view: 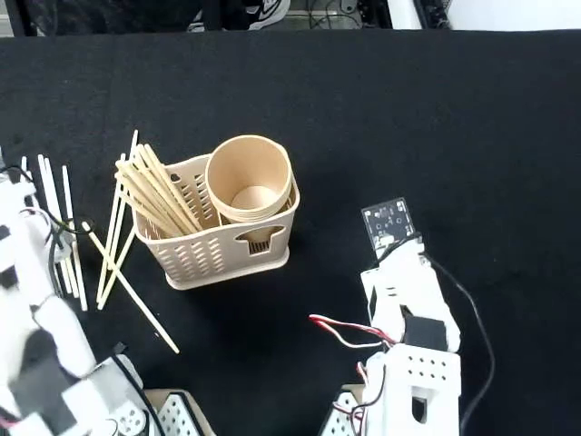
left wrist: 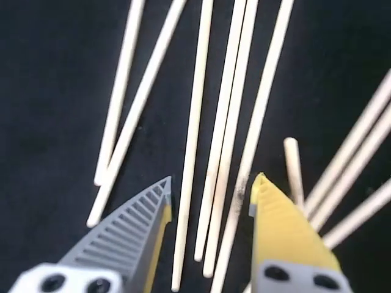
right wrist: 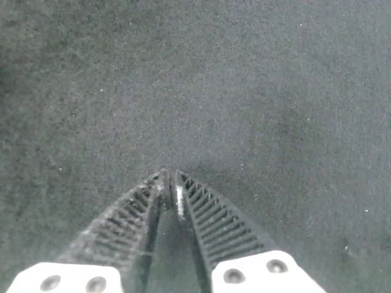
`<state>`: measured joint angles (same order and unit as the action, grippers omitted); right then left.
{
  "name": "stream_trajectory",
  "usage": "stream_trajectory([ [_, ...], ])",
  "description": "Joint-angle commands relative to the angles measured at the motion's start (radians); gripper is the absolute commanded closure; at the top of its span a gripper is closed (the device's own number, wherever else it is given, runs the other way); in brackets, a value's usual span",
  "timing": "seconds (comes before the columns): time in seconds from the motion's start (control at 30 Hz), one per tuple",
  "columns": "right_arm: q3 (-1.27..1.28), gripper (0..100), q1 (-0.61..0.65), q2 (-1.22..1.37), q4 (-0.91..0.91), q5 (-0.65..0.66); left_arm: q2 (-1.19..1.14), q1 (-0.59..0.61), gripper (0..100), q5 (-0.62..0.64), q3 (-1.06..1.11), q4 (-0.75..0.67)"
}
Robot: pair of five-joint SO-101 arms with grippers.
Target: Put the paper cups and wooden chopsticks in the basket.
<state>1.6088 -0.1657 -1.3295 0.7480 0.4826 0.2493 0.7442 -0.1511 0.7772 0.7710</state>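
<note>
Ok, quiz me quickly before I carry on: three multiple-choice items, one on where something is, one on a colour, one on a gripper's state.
1. Where are the paper cups? A in the basket; B on the cloth; C on an arm.
2. The basket's colour? A black; B beige; C red.
3. The left gripper: its fingers are? A shut on a chopstick; B open over loose chopsticks; C shut on nothing.
Answers: A, the stacked cups stand inside its walls; B, pale beige plastic against the black cloth; B, a wide gap shows between the fingers, with chopsticks lying beneath.
</note>
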Motion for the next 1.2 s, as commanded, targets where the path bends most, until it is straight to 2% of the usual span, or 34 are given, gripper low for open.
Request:
stream_trajectory([
  [0.0,-0.004,98.4,-0.009,-0.013,-0.011,0.008,-0.181,0.013,79,-0.011,-0.114,-0.049],
  [0.23,-0.004,98.4,-0.008,-0.013,-0.011,0.008,-0.368,0.012,80,-0.011,-0.208,-0.049],
  [0.43,-0.004,98.4,-0.008,-0.013,-0.011,0.008,-0.4,0.007,97,-0.011,-0.217,-0.052],
  [0.8,-0.004,98.4,-0.009,-0.013,-0.011,0.008,-0.387,0.008,97,-0.003,-0.206,-0.048],
  [0.97,-0.004,98.4,-0.008,-0.013,-0.012,0.008,-0.232,0.005,97,-0.005,-0.165,0.003],
  [1.17,-0.004,98.4,-0.008,-0.013,-0.012,0.008,0.224,-0.044,97,-0.005,0.041,0.006],
])
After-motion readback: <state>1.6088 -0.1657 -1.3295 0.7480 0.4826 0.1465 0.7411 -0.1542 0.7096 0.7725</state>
